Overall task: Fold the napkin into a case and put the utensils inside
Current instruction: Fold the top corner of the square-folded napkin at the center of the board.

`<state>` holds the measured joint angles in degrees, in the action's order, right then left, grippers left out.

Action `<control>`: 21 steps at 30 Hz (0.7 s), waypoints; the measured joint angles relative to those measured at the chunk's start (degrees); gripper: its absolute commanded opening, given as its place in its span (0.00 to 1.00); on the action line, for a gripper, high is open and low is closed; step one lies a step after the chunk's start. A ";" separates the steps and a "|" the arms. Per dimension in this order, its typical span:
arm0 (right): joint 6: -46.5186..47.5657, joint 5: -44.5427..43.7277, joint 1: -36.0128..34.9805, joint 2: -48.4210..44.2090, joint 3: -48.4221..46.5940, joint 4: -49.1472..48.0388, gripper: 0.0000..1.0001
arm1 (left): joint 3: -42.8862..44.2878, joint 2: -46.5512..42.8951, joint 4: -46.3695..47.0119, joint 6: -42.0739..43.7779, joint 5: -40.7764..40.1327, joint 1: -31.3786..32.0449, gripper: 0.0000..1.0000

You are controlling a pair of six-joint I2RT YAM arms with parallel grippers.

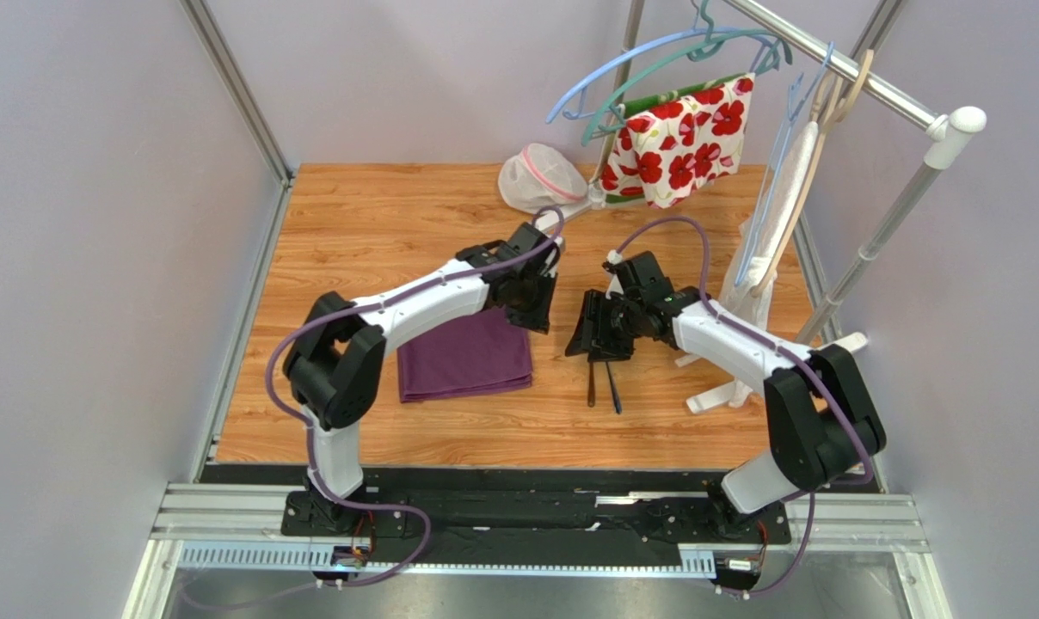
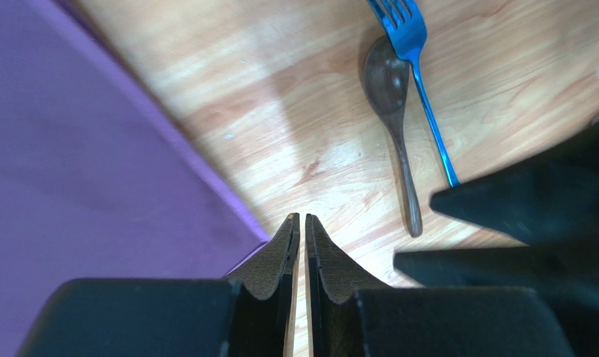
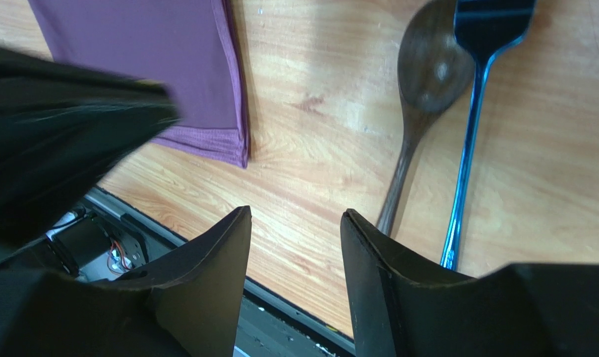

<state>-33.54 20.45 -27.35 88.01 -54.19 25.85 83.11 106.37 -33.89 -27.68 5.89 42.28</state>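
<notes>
The dark purple napkin (image 1: 467,357) lies flat on the wood table as a folded rectangle, with layered edges showing at its corner (image 3: 232,145). It fills the left of the left wrist view (image 2: 79,163). The two utensils lie side by side to its right: a dark spoon (image 1: 591,383) (image 2: 393,82) (image 3: 429,74) and a blue fork (image 1: 611,386) (image 2: 423,82) (image 3: 470,156). My left gripper (image 1: 534,307) (image 2: 302,217) is shut and empty above the napkin's far right corner. My right gripper (image 1: 582,338) (image 3: 295,216) is open and empty, above the utensils' far ends.
A white mesh pouch (image 1: 538,181) lies at the back of the table. A flowered cloth (image 1: 680,136) hangs with hangers on a clothes rack (image 1: 874,90), whose white foot (image 1: 719,387) stands right of the utensils. The table's near edge and rail (image 3: 206,245) are close by.
</notes>
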 measured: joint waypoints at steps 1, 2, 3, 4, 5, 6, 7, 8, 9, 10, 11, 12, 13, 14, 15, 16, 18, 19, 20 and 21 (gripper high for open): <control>0.02 -0.09 0.00 -1.07 0.74 -0.04 0.51 | 0.76 1.33 -0.24 -0.61 -0.46 0.81 0.15; 0.09 -0.09 0.00 -2.05 1.51 -0.26 0.51 | 1.25 2.67 -0.68 -1.38 -1.11 1.70 0.15; 0.13 -0.02 0.00 -2.67 2.10 -0.31 0.51 | 1.38 3.50 -1.36 -1.88 -1.81 2.32 0.15; 0.15 0.04 0.00 -2.93 2.49 -0.44 0.51 | 1.40 4.26 -2.10 -2.43 -2.47 3.02 0.15; 0.17 0.20 0.00 -2.97 2.91 -0.68 0.51 | 1.40 4.85 -2.89 -2.97 -3.26 3.61 0.15; 0.17 0.28 -0.04 -2.95 3.23 -0.90 0.51 | 1.40 5.22 -3.61 -3.37 -3.98 4.09 0.15; 0.17 0.42 -0.11 -2.93 3.76 -1.29 0.51 | 1.40 5.49 -4.33 -3.82 -4.59 4.61 0.15; 0.15 0.61 -0.20 -2.93 4.09 -1.36 0.51 | 1.40 5.57 -4.90 -4.26 -5.14 4.98 0.15; 0.17 0.74 -0.31 -2.93 4.46 -1.60 0.51 | 1.40 5.57 -5.25 -4.63 -5.49 5.25 0.15; 0.17 0.90 -0.39 -2.93 4.74 -1.77 0.51 | 1.40 5.57 -5.53 -5.05 -5.92 5.40 0.15; 0.15 1.09 -0.39 -2.93 5.03 -1.99 0.51 | 1.40 5.57 -5.73 -5.31 -6.25 5.46 0.15; 0.15 1.22 -0.44 -2.93 5.25 -2.27 0.51 | 1.40 5.62 -6.01 -5.57 -6.58 5.49 0.15; 0.15 1.42 -0.63 -2.93 5.53 -2.73 0.51 | 1.40 5.70 -6.32 -5.86 -6.93 5.51 0.16; 0.15 1.55 -0.72 -2.91 5.62 -2.84 0.51 | 1.40 5.75 -6.54 -6.01 -7.23 5.55 0.17; 0.17 1.70 -0.76 -2.89 5.75 -3.06 0.51 | 1.40 5.88 -6.91 -6.16 -7.61 5.60 0.18; 0.15 1.79 -0.83 -2.89 5.88 -3.37 0.51 | 1.40 5.99 -7.28 -6.45 -7.98 5.60 0.19; 0.15 2.03 -1.01 -2.89 6.25 -3.96 0.51 | 1.40 6.25 -8.13 -6.97 -9.05 5.64 0.22; 0.15 2.16 -1.07 -2.86 6.40 -4.13 0.51 | 1.40 6.36 -8.57 -7.17 -9.42 5.68 0.24; 0.15 2.21 -1.11 -2.86 6.56 -4.28 0.51 | 1.40 6.47 -8.92 -7.41 -9.66 5.73 0.26; 0.15 2.27 -1.14 -2.86 6.62 -4.31 0.51 | 1.40 6.64 -9.22 -7.74 -9.90 5.79 0.27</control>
<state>-33.39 22.72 -28.49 85.14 -47.57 21.54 84.51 113.01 -43.11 -35.42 -4.01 48.07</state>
